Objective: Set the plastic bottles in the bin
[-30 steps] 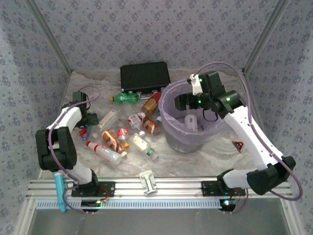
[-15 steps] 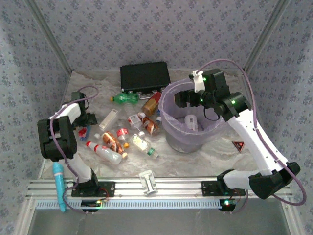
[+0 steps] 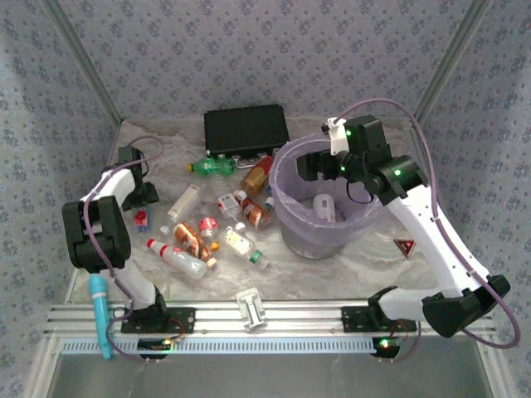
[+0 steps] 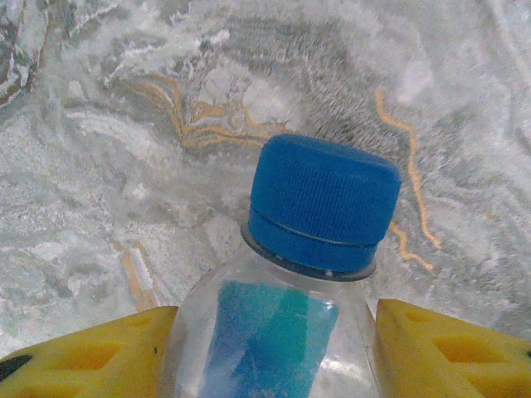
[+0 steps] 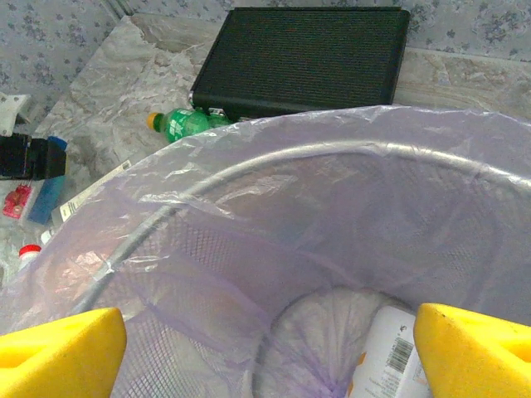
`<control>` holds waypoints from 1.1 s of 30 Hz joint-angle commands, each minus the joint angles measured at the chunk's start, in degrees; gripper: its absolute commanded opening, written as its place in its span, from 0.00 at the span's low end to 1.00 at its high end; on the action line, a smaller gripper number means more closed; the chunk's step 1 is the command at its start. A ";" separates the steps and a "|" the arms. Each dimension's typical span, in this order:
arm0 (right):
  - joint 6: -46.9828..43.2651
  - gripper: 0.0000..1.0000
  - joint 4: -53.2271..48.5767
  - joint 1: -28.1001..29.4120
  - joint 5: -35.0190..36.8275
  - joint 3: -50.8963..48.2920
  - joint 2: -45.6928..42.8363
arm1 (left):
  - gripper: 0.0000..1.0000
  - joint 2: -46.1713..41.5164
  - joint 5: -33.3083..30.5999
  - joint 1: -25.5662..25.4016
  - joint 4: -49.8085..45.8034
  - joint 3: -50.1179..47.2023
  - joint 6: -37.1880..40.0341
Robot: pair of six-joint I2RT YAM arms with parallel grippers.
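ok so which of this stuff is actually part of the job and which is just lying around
Part of the job: blue-capped bottle, green bottle, amber bottle, red-capped clear bottle, other loose bottles, bin.
Just lying about: black case, white clip, teal tool.

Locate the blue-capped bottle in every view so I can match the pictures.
Top external: blue-capped bottle far left, under the left gripper.
Left wrist: bottom centre, cap towards the top, between yellow fingers.
Right wrist: left edge, beyond the bin rim.
Shared landmark: the marbled table cover under it.
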 commanded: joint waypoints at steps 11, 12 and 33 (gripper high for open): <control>-3.14 0.89 -1.62 0.46 -15.16 7.21 1.37 | 0.60 -16.06 26.73 0.65 1.97 3.73 -10.52; -3.05 0.89 -1.66 0.98 -15.32 8.23 2.05 | 0.60 -17.77 29.36 0.62 3.17 3.20 -12.39; -6.45 0.99 3.81 16.13 -18.21 28.28 24.77 | 0.59 -29.76 42.00 -22.10 31.98 1.83 -45.16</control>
